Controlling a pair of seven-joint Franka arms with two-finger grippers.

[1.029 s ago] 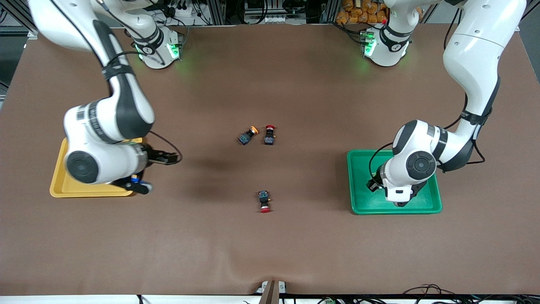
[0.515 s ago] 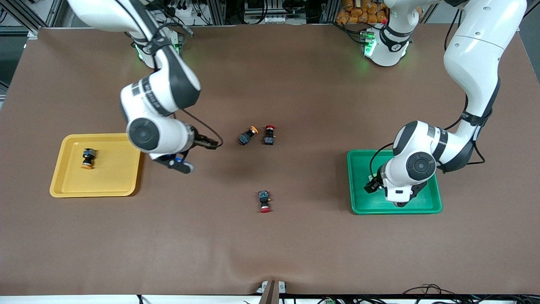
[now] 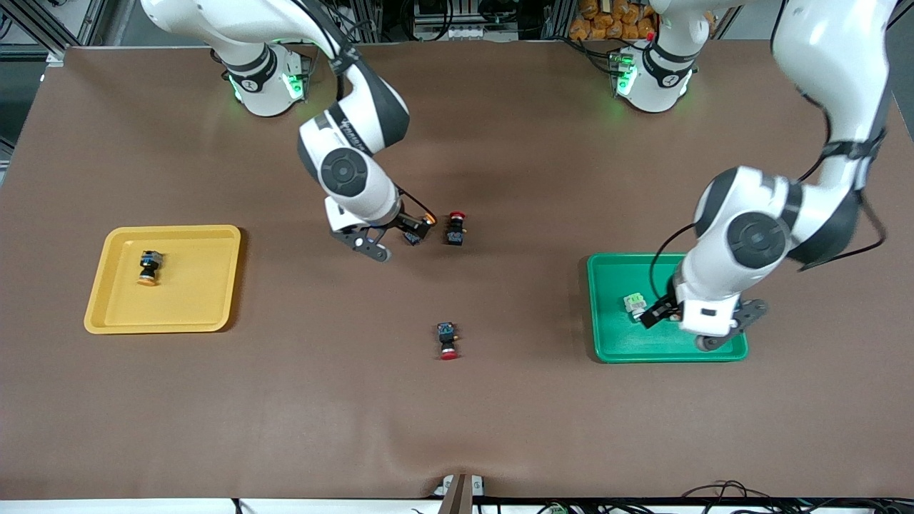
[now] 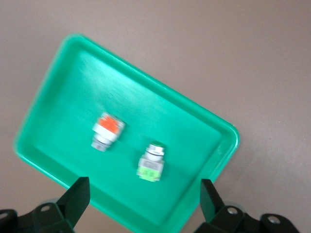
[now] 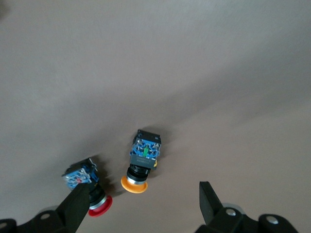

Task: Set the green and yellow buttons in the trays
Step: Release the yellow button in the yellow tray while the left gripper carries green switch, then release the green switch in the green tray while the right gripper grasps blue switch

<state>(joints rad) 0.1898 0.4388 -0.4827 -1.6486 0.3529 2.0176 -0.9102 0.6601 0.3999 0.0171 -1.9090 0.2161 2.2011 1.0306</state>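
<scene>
Both end effectors (image 4: 143, 204) (image 5: 141, 206) open-fingered, empty, aloft.

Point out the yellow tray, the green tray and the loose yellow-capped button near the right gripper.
yellow tray (image 3: 200, 285), front view, bare floor of the tray
green tray (image 4: 73, 92), left wrist view, bare floor of the tray
yellow-capped button (image 5: 134, 185), right wrist view, on its round cap

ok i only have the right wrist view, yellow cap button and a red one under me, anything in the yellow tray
observer: yes, the yellow tray holds one yellow-capped button, lying on its side.
operator: and the green tray
observer: the green tray holds two white-bodied switches, a green-block button and an orange-block button, lying apart.
operator: wheres the left gripper
observer: the left gripper is over the green tray, open and holding nothing.
</scene>
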